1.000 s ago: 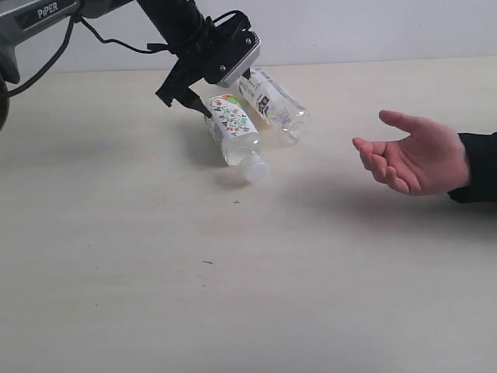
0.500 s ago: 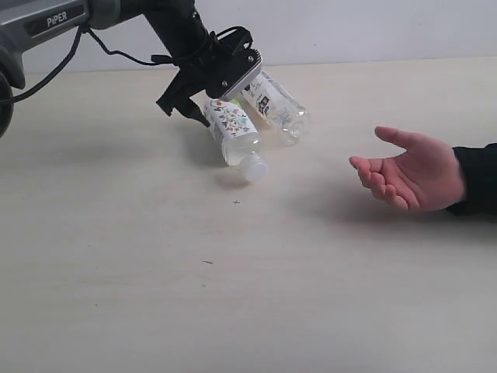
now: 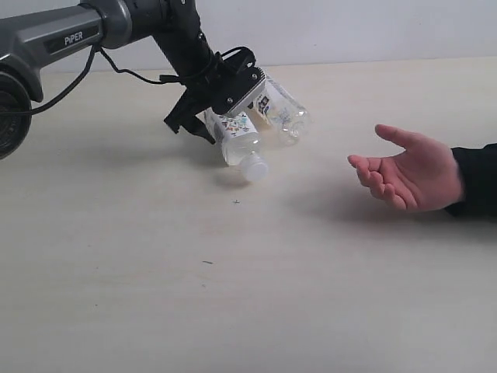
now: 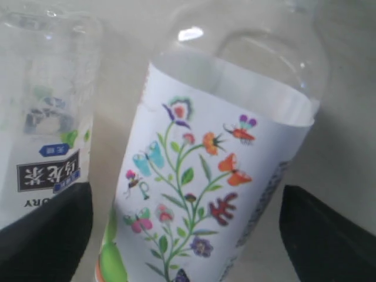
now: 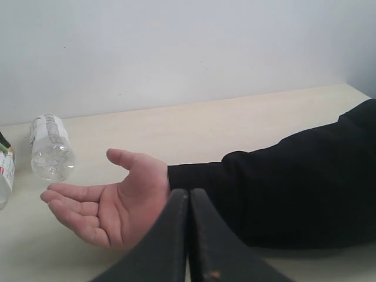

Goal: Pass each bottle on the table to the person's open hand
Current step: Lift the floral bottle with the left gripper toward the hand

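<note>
On the pale wood-grain bench point(image 3: 116, 272), the left tool point(image 3: 220, 123) gapes wide around a clear floral-labelled plastic bottle point(image 4: 200, 194); the right tool's point(image 5: 188, 197) flat black jaws meet

Grey arm point(image 3: 70, 37) marked PiPER, with black cable point(image 3: 140, 74).

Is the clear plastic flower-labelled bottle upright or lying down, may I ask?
Lying down: the clear flower-labelled bottle rests lengthwise, side against the beige table.

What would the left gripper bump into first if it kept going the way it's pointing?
Most likely the flower-doodle bottle. The left gripper is open and points down at it, with one finger on each side, so the bottle's body would be met first, then the table under it.
</note>
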### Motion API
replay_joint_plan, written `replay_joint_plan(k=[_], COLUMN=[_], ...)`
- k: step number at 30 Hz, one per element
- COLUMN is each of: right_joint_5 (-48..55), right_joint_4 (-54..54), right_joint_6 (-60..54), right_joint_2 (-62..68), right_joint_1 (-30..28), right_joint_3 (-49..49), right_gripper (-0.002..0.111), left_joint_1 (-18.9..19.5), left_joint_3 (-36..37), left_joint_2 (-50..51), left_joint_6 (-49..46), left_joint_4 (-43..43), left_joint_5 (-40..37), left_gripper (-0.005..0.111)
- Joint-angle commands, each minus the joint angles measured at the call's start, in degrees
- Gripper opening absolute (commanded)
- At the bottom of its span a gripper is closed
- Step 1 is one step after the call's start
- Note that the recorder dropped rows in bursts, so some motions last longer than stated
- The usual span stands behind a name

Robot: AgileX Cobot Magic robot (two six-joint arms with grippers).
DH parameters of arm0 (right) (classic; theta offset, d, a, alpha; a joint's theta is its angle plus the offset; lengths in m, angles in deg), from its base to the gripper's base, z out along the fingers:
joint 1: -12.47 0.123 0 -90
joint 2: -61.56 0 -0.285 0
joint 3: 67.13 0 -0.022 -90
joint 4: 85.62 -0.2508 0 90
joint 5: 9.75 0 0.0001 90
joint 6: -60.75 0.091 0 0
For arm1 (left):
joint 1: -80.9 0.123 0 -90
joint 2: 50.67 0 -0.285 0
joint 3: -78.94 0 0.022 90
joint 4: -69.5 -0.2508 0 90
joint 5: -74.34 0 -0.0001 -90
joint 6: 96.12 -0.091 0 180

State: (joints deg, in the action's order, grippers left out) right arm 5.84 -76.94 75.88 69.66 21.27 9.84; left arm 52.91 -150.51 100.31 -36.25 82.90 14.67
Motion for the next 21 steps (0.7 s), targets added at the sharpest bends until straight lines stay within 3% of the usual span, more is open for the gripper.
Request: replay_joint_plan(k=[1, 8, 10, 14, 21], right_joint_5=[-0.48, -0.48, -0.48, -0.48, -0.48], right_joint_4=[0.23, 0.23, 0.23, 0.23, 0.23], right_joint_6=[0.03, 0.03, 0.03, 0.03, 0.03], right_joint_2=[-0.32, -0.32, -0.32, -0.32, -0.32], right_joint_1=[0.19, 0.19, 0.19, 0.19, 0.19], right_joint_3=[0.25, 0.25, 0.25, 0.25, 0.25], right_gripper=[0.000, 0.000, 0.000, 0.000, 0.000], left_joint_1=[-0.21, -0.92, -0.92, -0.92, -0.92], left_joint_3=[0.16, 0.16, 0.16, 0.16, 0.16], left_joint_2=[0.73, 2.17, 2.17, 2.17, 2.07], left_joint_6=[-0.09, -0.09, -0.09, -0.09, 2.08], left_joint_4=[0.72, 0.59, -0.43, -0.78, -0.78], left_joint_5=[-0.03, 0.73, 0.73, -0.19, -5.17], left_gripper=[0.083, 0.080, 0.071, 0.041, 0.014])
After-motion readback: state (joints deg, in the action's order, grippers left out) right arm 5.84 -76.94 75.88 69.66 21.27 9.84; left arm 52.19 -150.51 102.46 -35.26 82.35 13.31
